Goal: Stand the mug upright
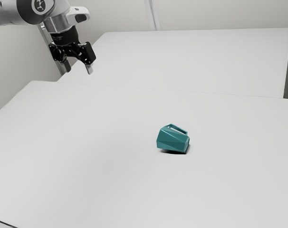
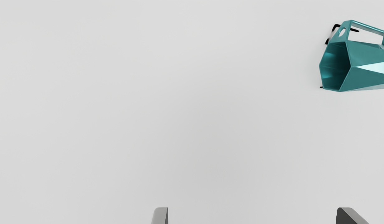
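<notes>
The gripper hangs high above the table toward the exterior view's upper left, well apart from the mug. A teal faceted mug lies on its side on the table, its handle on the upper side. In the wrist view the mug shows its dark open mouth, and part of its body is cut off by the picture's edge. Widely spaced fingertips mark the gripper as open, with nothing between them.
The white tabletop spreads around the mug. Behind it stands another white surface, with pale walls beyond. A thin dark line crosses the exterior view's lower left corner.
</notes>
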You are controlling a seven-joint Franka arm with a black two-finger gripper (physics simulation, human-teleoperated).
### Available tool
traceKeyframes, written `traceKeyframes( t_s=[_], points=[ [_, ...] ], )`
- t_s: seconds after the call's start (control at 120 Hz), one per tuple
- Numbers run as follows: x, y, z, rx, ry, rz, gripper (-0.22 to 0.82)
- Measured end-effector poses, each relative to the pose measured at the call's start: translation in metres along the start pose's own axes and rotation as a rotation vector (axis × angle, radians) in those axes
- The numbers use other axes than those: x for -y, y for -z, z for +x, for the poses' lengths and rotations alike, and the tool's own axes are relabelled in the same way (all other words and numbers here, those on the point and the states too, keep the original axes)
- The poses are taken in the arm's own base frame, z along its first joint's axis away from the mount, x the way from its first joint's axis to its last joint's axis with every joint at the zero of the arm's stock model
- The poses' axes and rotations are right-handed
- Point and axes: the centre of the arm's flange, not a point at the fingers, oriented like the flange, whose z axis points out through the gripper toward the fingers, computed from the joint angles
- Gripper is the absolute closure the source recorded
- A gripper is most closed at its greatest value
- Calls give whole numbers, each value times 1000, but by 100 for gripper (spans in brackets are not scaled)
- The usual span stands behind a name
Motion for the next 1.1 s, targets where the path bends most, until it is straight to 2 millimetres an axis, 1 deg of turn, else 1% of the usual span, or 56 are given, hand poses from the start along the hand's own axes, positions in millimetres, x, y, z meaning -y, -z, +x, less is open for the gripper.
traceKeyframes(
  t_s=[0.175, 0.267, 0.3, 0.367, 0.567, 0.708, 0.833, 0.892, 0.983, 1.1],
  points=[
    [2, -1, 1, 0, 4, -5, 2],
    [1, -2, 2, -6, 4, -38, 2],
    [0, -6, 4, -9, 3, -56, 2],
    [-3, -21, 8, -13, -3, -109, 2],
    [-14, -73, 27, -63, -24, -306, 2],
    [-22, -125, 34, -77, -13, -492, 2],
    [-16, -165, 41, -91, 6, -599, 2],
    [-13, -188, 40, -97, 25, -656, 2],
    [-11, -222, 43, -109, 46, -739, 2],
    [-12, -260, 47, -125, 50, -816, 2]
  ],
)
